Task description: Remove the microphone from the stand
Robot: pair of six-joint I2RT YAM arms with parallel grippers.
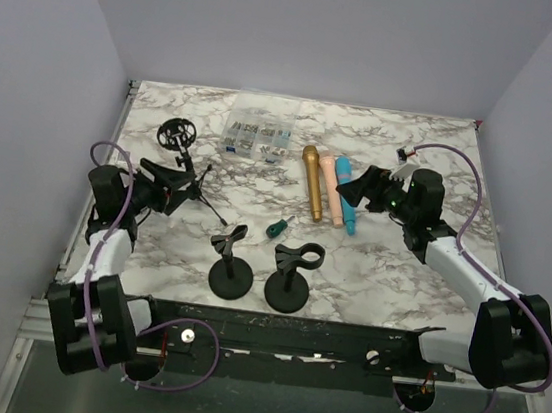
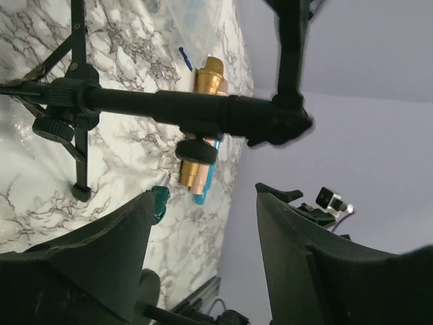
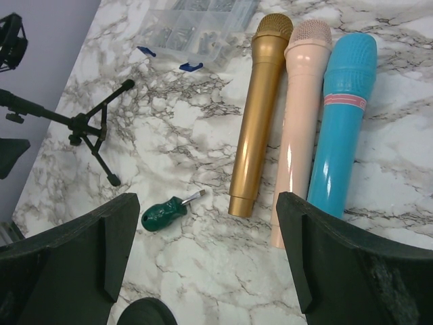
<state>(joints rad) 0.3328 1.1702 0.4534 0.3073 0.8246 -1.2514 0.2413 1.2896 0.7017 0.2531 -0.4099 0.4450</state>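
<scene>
Three microphones lie side by side on the marble table: gold (image 1: 310,181) (image 3: 258,108), pink (image 1: 331,187) (image 3: 298,115) and blue (image 1: 346,207) (image 3: 342,115). None sits in a stand. A black tripod stand (image 1: 194,182) with a round shock mount (image 1: 176,134) leans at the left; its pole (image 2: 203,112) crosses the left wrist view just beyond my fingers. My left gripper (image 1: 163,186) (image 2: 203,196) is open beside that pole with nothing between its jaws. My right gripper (image 1: 361,189) (image 3: 206,203) hangs open over the table near the microphones' tail ends.
Two round-base desk stands (image 1: 232,265) (image 1: 290,277) with bare clips stand near the front edge. A green screwdriver (image 1: 274,229) (image 3: 166,211) lies between them and the microphones. A clear box of small parts (image 1: 256,136) sits at the back. Walls close in on both sides.
</scene>
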